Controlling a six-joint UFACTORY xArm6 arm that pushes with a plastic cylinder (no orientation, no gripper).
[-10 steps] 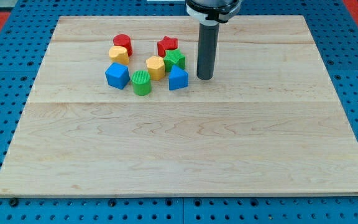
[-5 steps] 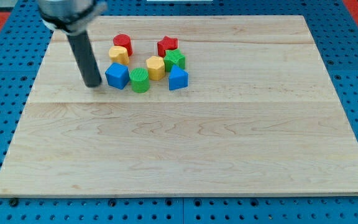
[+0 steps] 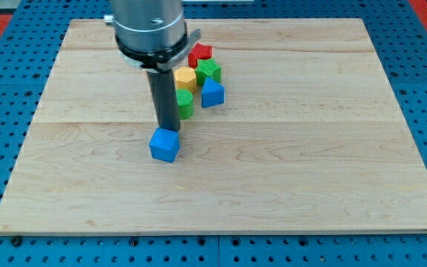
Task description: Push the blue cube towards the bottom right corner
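Note:
The blue cube (image 3: 164, 145) lies on the wooden board (image 3: 273, 178), left of centre, turned a little. My tip (image 3: 168, 130) stands right at the cube's upper edge, touching it or nearly so. The rod rises from there and hides part of the block cluster behind it.
A cluster sits at the view's top centre: a green cylinder (image 3: 186, 104) partly behind the rod, a yellow block (image 3: 186, 78), a blue triangular block (image 3: 213, 93), a green star (image 3: 209, 70) and a red star (image 3: 200, 53). Other blocks are hidden by the arm.
The rod swung from the right of the cluster to its left, then came in behind the blue cube. The cube has slid down and to the right, away from the cluster.

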